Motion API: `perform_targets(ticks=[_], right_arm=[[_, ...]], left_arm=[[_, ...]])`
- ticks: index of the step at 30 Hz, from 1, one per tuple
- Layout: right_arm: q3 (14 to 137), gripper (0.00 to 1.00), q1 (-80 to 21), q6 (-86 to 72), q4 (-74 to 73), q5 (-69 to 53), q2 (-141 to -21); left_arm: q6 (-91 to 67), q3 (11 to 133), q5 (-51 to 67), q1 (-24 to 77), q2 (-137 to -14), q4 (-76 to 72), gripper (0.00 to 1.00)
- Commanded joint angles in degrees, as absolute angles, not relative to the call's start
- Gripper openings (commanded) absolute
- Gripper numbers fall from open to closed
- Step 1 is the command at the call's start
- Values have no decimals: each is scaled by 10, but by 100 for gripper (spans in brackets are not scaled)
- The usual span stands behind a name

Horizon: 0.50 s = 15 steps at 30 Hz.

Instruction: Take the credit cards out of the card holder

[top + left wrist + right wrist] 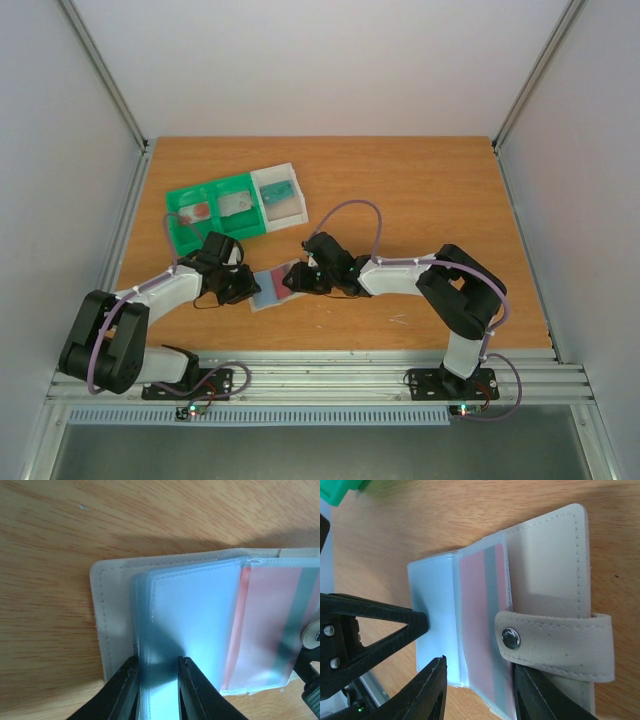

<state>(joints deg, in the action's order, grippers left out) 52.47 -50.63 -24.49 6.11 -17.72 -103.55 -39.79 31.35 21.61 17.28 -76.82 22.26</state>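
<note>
Card holder open mid-table, with the left gripper parted over its clear sleeves and the right gripper parted astride the pink card — still pocketed. Other cards seemingly lie in the tray already.

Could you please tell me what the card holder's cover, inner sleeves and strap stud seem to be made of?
The card holder's cover looks like matte cream faux leather, with stitched edges. The inner sleeves look like clear glossy soft plastic; a pink card shows through. The stud seems shiny metal.
</note>
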Motion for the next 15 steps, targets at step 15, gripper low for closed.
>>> perform_targets(ticks=[15], right_arm=[[519,40,-511,-244,115,-239,-998]], left_arm=[[-394,310,253,175,-780,191,23]])
